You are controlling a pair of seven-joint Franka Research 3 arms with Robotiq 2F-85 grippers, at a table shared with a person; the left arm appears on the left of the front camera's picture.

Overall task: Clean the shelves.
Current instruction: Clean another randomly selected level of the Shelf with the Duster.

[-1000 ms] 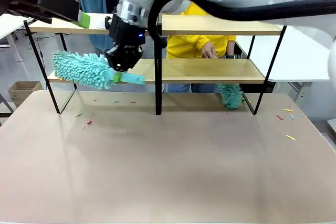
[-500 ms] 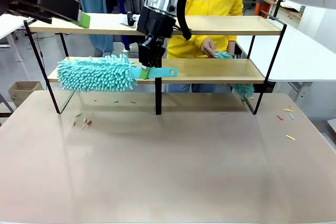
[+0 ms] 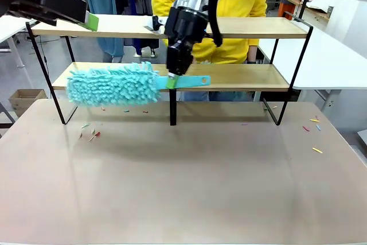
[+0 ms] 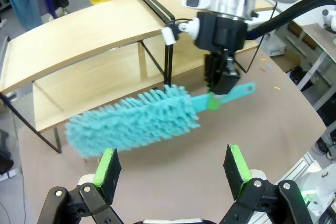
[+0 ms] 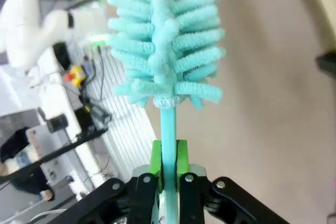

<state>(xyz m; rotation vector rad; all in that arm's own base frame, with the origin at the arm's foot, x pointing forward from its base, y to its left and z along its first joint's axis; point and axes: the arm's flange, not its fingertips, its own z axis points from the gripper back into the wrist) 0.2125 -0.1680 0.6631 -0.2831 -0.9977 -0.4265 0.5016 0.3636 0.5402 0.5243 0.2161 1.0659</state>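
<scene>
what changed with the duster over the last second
The right tool, shut on the teal duster, carried it rightward along the lower board of the shelves and levelled it. The person's own duster is gone from view. The left tool stayed open at the top board.

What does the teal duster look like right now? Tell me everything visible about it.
The teal duster has a long fluffy head of soft chenille-like fingers on a thin flat plastic handle with a hole at its free end. It lies roughly level in front of the lower left board of the shelves, head pointing left. The right end effector is shut on the handle just behind the head.
</scene>
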